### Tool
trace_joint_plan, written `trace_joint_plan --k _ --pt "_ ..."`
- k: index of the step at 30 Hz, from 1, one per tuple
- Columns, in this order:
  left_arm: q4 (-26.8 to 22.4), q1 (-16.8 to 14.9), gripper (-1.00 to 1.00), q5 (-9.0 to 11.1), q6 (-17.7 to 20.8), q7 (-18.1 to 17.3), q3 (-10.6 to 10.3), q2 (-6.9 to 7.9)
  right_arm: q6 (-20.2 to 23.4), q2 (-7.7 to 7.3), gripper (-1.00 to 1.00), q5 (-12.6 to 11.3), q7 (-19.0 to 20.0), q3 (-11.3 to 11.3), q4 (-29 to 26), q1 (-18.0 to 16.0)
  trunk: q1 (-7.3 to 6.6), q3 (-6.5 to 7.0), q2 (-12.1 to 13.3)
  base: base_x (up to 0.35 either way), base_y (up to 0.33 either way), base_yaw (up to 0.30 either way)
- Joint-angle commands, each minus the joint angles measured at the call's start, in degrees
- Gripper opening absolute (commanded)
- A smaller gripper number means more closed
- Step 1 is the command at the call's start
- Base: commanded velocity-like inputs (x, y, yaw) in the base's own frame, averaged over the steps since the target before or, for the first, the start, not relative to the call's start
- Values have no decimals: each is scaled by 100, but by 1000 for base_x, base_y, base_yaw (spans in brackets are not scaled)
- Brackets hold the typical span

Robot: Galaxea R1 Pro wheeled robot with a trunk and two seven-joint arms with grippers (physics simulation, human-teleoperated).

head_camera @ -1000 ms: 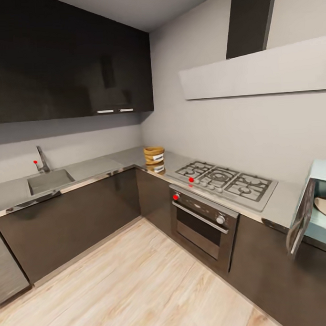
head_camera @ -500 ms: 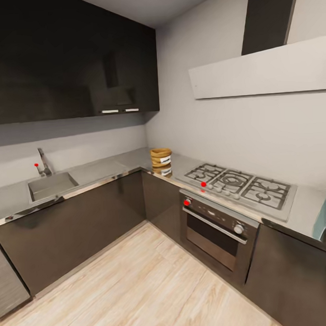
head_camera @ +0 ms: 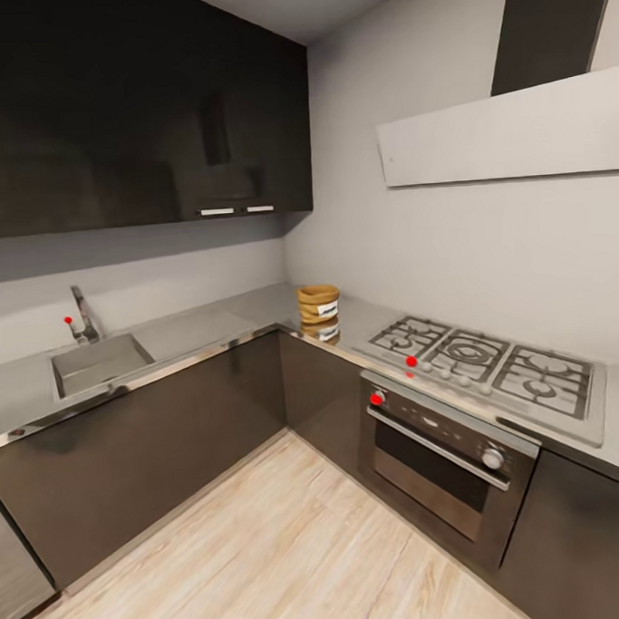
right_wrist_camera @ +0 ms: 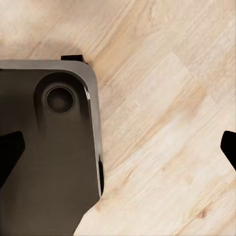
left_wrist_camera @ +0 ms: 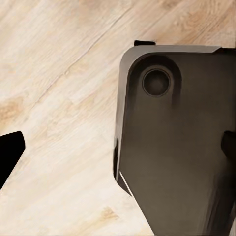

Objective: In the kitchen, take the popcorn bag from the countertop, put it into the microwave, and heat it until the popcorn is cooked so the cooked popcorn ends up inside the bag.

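An L-shaped kitchen wraps the corner here, pale grey walls (head_camera: 433, 239) meeting behind glossy black upper cabinets (head_camera: 136, 119) and dark base cabinets (head_camera: 161, 426). A steel sink (head_camera: 99, 361) with its faucet (head_camera: 81, 314) sits on the left run, while on the right run a gas hob (head_camera: 489, 364) with black grates tops a dark oven (head_camera: 444, 461) with a steel bar handle, under a pale range hood (head_camera: 505, 136). Light wood-plank floor (head_camera: 268, 557) spreads below, evenly lit.
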Motion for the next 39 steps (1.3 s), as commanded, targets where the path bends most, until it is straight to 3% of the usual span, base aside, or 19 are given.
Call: trace_joint_plan --k 1,5,8,31,39 --pt "-209 5 100 8 87 1 30 62 -36 5 100 -58 2 49 26 -11 4 -7 -4 309 122 0" --pt "-779 5 100 3 1324 -26 37 42 -30 6 100 -57 3 49 26 -11 4 -7 -4 306 136 0" --pt "-915 5 100 1 1588 -28 37 40 -30 2 100 -54 2 49 26 -11 4 -7 -4 291 166 0" --pt "-920 5 100 3 1644 -32 53 40 -83 -2 100 -61 2 49 18 -11 4 -7 -4 307 128 0" --pt "-920 5 100 3 1645 -32 55 40 -83 -2 100 -61 2 49 18 -11 4 -7 -4 175 256 -219"
